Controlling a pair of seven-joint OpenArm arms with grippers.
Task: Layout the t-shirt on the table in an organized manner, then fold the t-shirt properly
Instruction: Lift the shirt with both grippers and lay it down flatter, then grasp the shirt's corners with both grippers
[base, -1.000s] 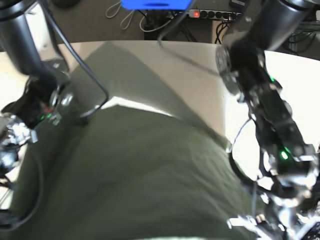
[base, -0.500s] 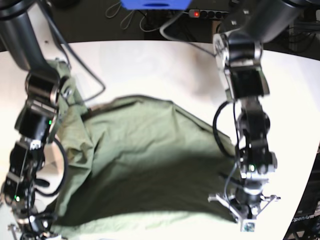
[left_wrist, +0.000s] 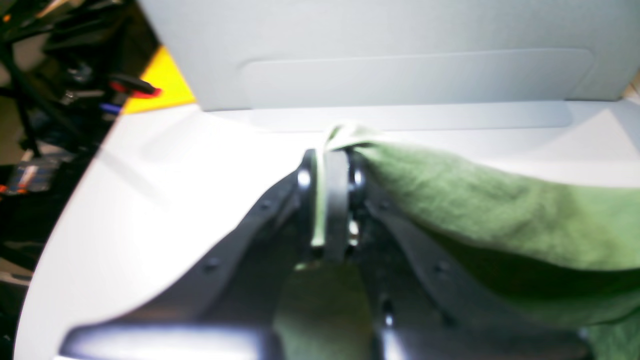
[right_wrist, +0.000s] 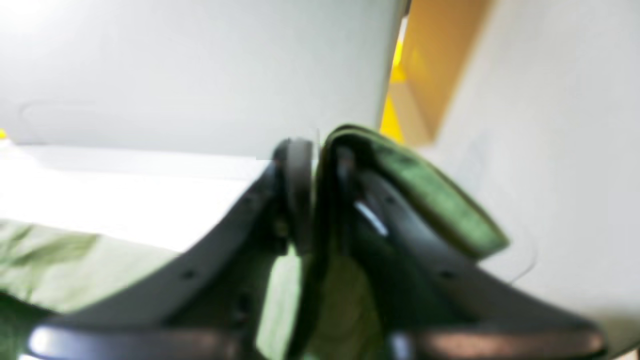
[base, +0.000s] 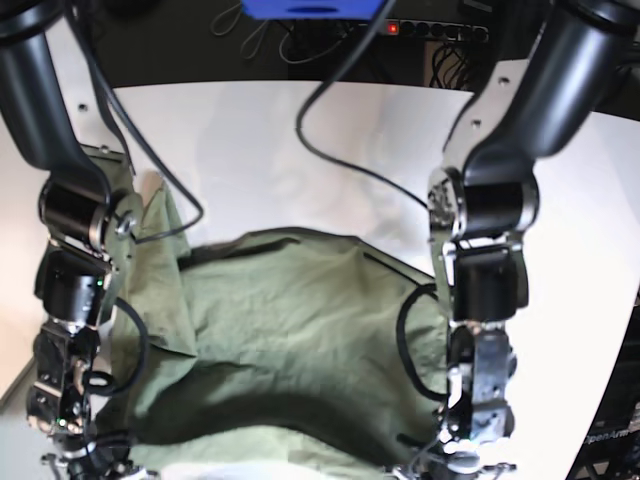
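Where the base view's lower edge cuts the scene, both wrists are seen hanging low over the near part of the table (base: 300, 130), and the two grippers themselves are cropped there. Through the left wrist camera, the left gripper (left_wrist: 330, 165) is seen clamped on a pale-edged hem of the t-shirt (base: 280, 340), the fabric pinched flat between the closed fingers and trailing away to the right in a thick olive fold. Through the right wrist camera, the right gripper (right_wrist: 317, 150) is shown with a narrow gap between its fingers; a band of green cloth is draped over the tip of one finger and more cloth lies between them lower down, but whether it is still pinched cannot be told from the blurred picture. Between the two arms the shirt is spread on the white tabletop, wrinkled, with its near hem lifted toward the wrists and a shadow beneath it. Farther back, a bunched part of the shirt is heaped beside the left arm, and a black cable (base: 340, 150) is looped across the bare table beyond the cloth.
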